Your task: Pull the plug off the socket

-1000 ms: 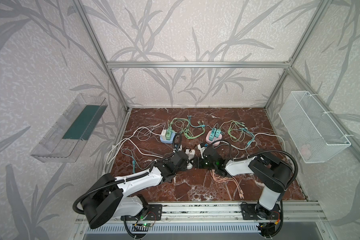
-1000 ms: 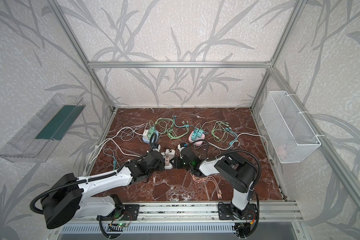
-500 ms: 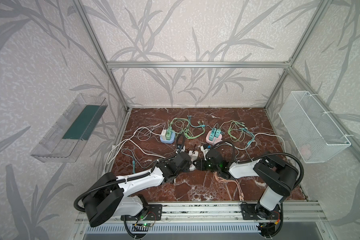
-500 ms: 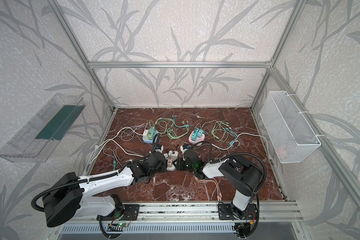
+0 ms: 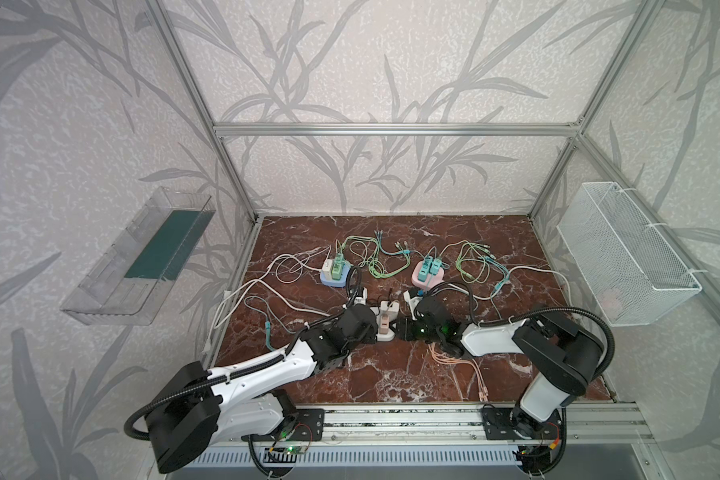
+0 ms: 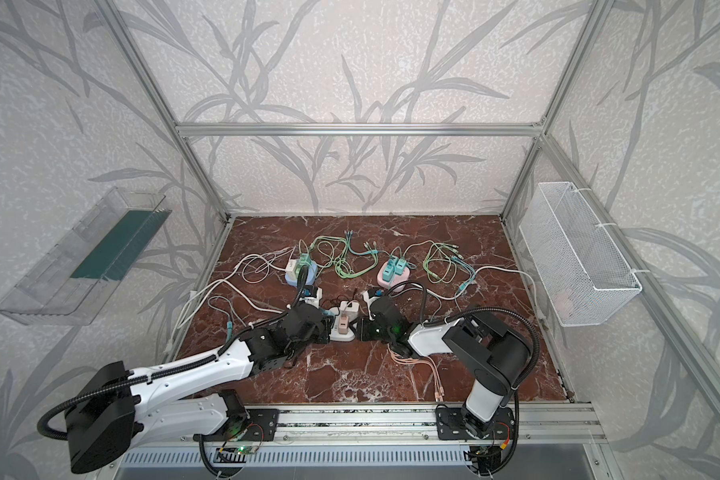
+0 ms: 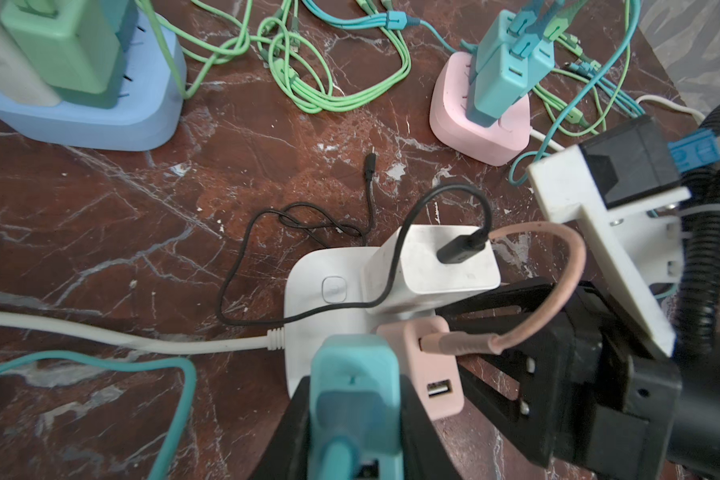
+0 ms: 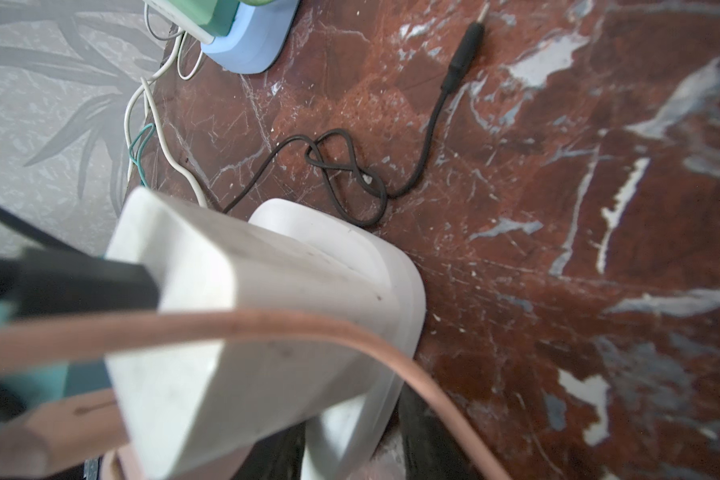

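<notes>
Left end effector (image 7: 356, 401) is clenched on the teal plug (image 7: 356, 361) by its sides; it looks stiff, light and snug. Right end effector (image 7: 452, 338) seems clamped on the white socket (image 7: 308, 270) so it can't slide.

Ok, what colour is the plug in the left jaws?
Teal plug, clearest in the left wrist view.

We find both top views bright and evenly lit, soft light from above; shadows on the marble floor (image 5: 391, 374) lie faint beneath the arms; in the left wrist view the teal plug (image 7: 354, 390) at six o'clock blurs; in the right wrist view the white socket (image 8: 400, 299) softens toward seven o'clock; the pink cable (image 8: 267, 322) smears, marble crisp at three o'clock.
</notes>
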Tool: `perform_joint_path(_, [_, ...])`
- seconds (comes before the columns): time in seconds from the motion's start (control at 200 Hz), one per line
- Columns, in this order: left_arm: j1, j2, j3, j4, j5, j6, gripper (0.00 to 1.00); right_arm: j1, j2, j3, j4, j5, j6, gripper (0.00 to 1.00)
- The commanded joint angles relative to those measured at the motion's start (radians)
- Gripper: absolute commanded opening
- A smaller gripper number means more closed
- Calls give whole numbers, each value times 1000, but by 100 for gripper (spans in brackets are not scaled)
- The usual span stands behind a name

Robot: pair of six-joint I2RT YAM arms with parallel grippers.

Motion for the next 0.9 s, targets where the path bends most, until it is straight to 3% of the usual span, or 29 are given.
perform_joint_path(0.0, [15,-64,-38,-51,-43,-17,20,-19,12,-42,-98,16,-22,39])
perform_joint_path(0.48, [80,-206,-183,-68,137,-94,23,-24,19,-38,-46,-21,-31,42])
perform_joint_path(0.895, [138,-178,-290,81,332,-158,24,-25,15,-42,-35,-24,-28,42])
